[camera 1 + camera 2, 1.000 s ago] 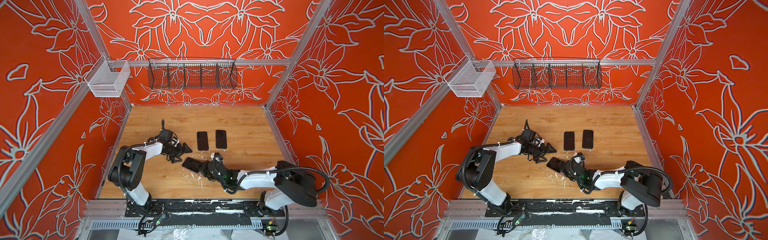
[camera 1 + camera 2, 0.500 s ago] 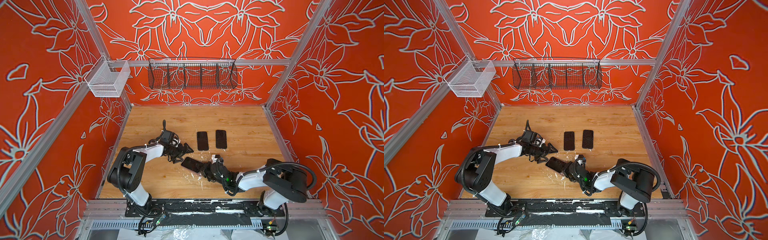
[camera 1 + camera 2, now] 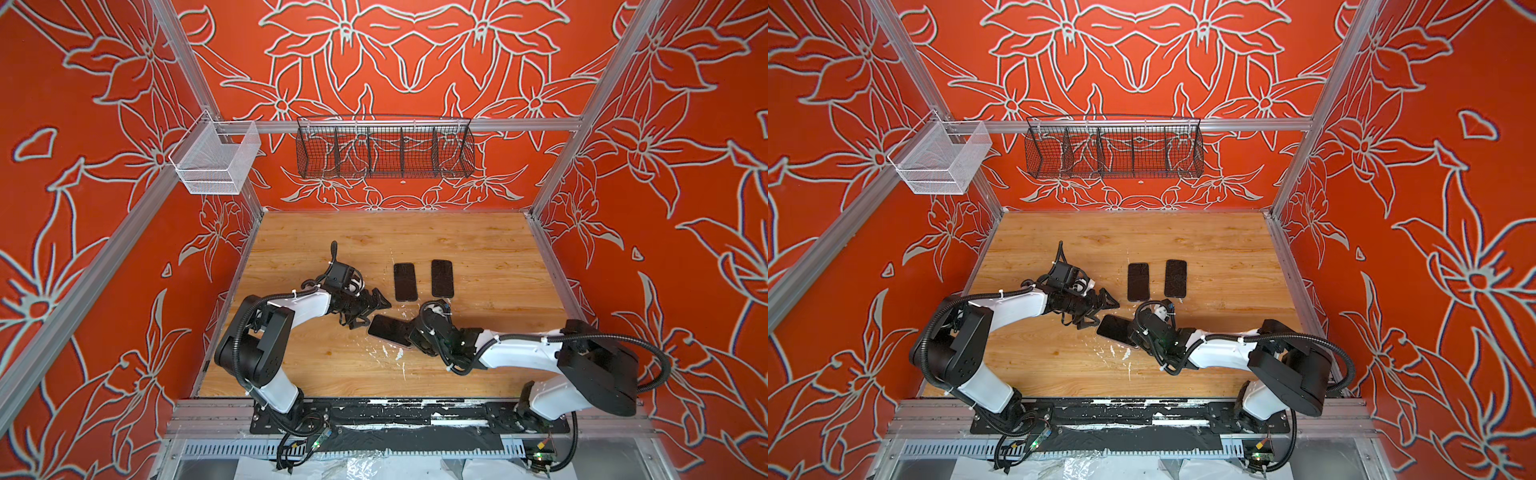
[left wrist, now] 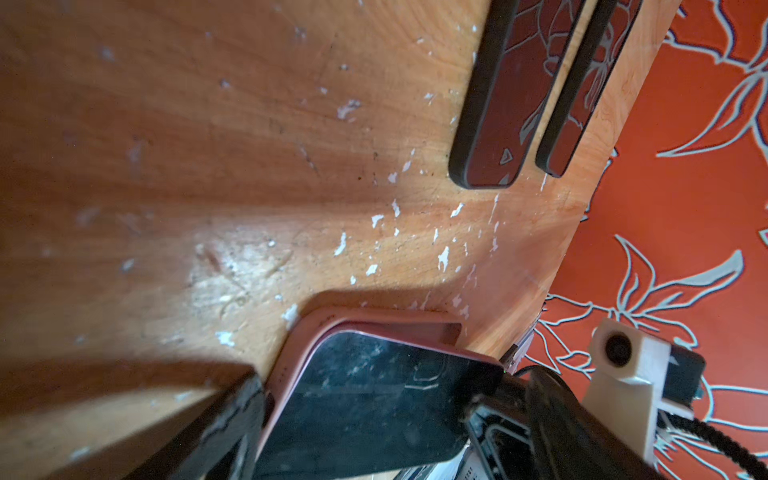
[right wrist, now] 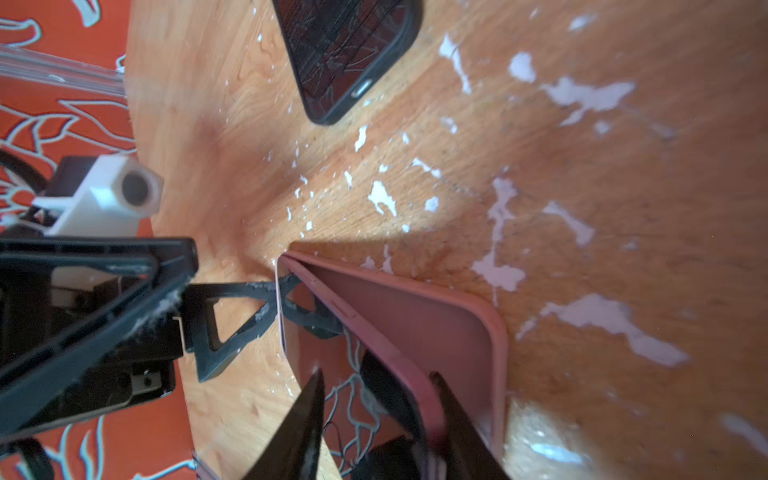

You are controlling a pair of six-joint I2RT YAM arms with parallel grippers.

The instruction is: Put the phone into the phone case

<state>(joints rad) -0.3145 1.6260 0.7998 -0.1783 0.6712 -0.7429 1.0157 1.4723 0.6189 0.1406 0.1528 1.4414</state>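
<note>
Currently the phone (image 3: pixel 388 328) lies tilted in the pink case (image 5: pixel 415 316) on the wooden surface (image 3: pixel 478 249), one edge raised. The right claw (image 5: pixel 374 372) sits loosely parted astride that edge, not pinching; the left claw (image 3: pixel 372 313) gapes wide just beside the case.

The phone (image 4: pixel 365 395) (dark glass screen, pink frame) rests screen-up and tilted over the case (image 5: pixel 436 324). It meets the case at one corner and is not seated flush. The case is pink and lies flat, open side up, on the tabletop (image 3: pixel 478 249), with part of its interior uncovered.
</note>
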